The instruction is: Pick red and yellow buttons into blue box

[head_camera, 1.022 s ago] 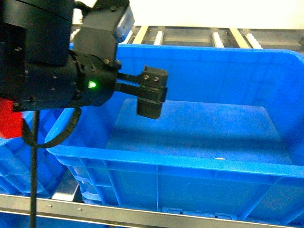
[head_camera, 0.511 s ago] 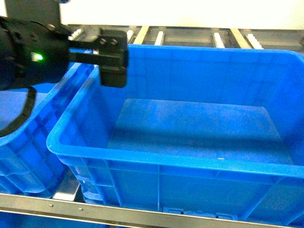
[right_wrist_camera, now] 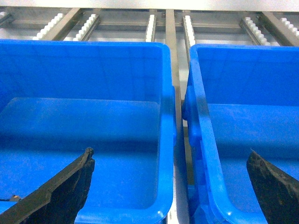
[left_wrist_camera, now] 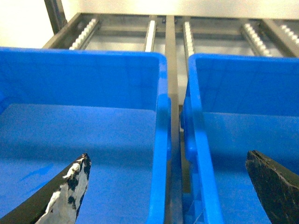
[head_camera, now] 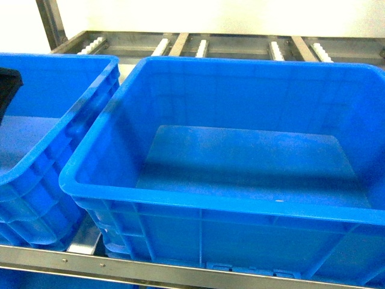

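The blue box (head_camera: 240, 66) fills the middle of the head view, its smooth floor (head_camera: 252, 159) bare but for a small yellow-orange thing by the front wall. A bit of a small yellow-orange thing shows at the lower left of the right wrist view. My left gripper (left_wrist_camera: 167, 157) is open, its fingers (left_wrist_camera: 70, 186) wide apart over the gap between two blue crates. My right gripper (right_wrist_camera: 170, 154) is open too, its fingertips (right_wrist_camera: 77, 179) spread above another gap between two crates. Nothing sits between either pair of fingers. In the head view only a dark piece (head_camera: 7, 90) at the left edge shows of the left arm.
A second deep blue crate (head_camera: 54, 150) stands close to the left of the box. Both rest on a metal roller rack (head_camera: 180, 42) with a steel front rail (head_camera: 120, 268). A steel bar (left_wrist_camera: 172, 70) runs between the crates. A further crate (right_wrist_camera: 243, 116) appears in the right wrist view.
The left arm, which hung over the box's left side a second ago, has swung left and almost out of the head view. The box now shows unobstructed.
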Controlling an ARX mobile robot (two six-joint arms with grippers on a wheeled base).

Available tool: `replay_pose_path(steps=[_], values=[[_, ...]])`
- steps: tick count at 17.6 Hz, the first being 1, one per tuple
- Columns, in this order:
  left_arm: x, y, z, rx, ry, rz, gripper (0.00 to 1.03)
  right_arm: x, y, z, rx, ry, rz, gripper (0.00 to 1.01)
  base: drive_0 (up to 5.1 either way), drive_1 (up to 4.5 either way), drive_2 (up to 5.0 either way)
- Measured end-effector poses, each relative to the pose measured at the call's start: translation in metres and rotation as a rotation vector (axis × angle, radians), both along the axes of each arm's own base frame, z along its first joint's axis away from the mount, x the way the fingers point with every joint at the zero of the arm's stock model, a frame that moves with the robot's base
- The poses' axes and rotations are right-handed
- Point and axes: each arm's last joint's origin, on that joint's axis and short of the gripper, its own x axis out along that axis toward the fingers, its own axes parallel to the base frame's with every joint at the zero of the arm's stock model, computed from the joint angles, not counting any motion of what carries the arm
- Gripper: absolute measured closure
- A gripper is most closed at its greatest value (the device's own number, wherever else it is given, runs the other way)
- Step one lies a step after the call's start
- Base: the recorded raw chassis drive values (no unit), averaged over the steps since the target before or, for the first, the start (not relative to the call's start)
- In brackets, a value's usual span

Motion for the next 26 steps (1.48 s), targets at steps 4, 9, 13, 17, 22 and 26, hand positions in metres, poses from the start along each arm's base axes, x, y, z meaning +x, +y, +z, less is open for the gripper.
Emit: replay_pose_path(steps=[4, 9, 13, 17, 22, 26], values=[[-0.011, 0.009, -0.003, 0.000, -0.146, -0.008, 0.26, -0.002, 0.006, 0.001, -0.015, -0.121, 0.015, 0.15, 0.0, 0.00, 0.0], [-0.040, 0.029, -0.023, 0.012, -0.145, -0.008, 0.88, -0.020, 0.009, -0.018, -0.025, -0.147, 0.040, 0.75, 0.0, 0.00, 0.0], [-0.055, 0.045, -0.032, 0.014, -0.148, -0.002, 1.01, -0.029, 0.009, -0.024, -0.029, -0.153, 0.040, 0.99, 0.0, 0.00, 0.0], [-0.066, 0.045, -0.039, 0.014, -0.164, -0.011, 1.01, -0.036, 0.009, -0.031, -0.029, -0.168, 0.038, 0.99, 0.0, 0.00, 0.0], [-0.076, 0.045, -0.037, 0.014, -0.171, -0.011, 1.01, -0.042, 0.009, -0.031, -0.029, -0.169, 0.038, 0.99, 0.0, 0.00, 0.0], [-0.082, 0.045, -0.037, 0.014, -0.173, -0.010, 1.01, -0.054, 0.009, -0.032, -0.030, -0.181, 0.038, 0.99, 0.0, 0.00, 0.0]])
